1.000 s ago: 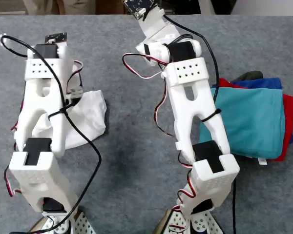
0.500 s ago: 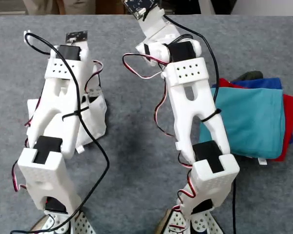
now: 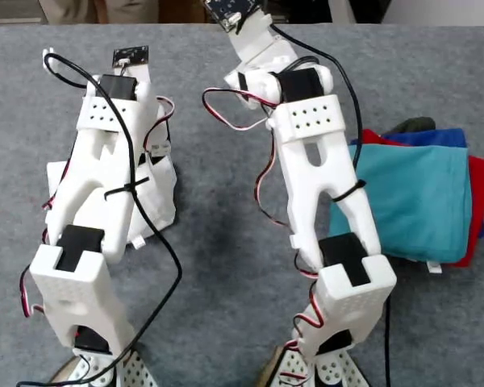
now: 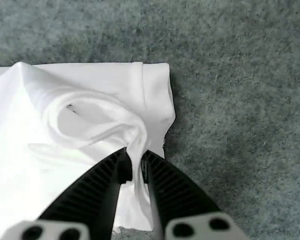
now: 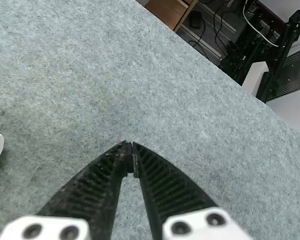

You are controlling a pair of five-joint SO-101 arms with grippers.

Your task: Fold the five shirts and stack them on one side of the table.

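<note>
The white shirt (image 3: 160,189) lies crumpled under the left arm; from the wrist, the left gripper (image 4: 134,167) pinches its raised fold. Folded shirts (image 3: 419,197) are stacked at the right. The right gripper (image 5: 130,160), closed on nothing, hangs over the grey felt table (image 3: 218,242), with black stands (image 5: 280,45) beyond.

My left gripper (image 4: 134,167) is black and ribbed, as is my right gripper (image 5: 130,159); the white shirt (image 4: 80,115) is plain, the table (image 4: 240,60) mottled grey. In the stack: teal shirt (image 3: 411,201), blue shirt (image 3: 437,138), red shirt (image 3: 478,177) and dark green shirt (image 3: 411,125).
</note>
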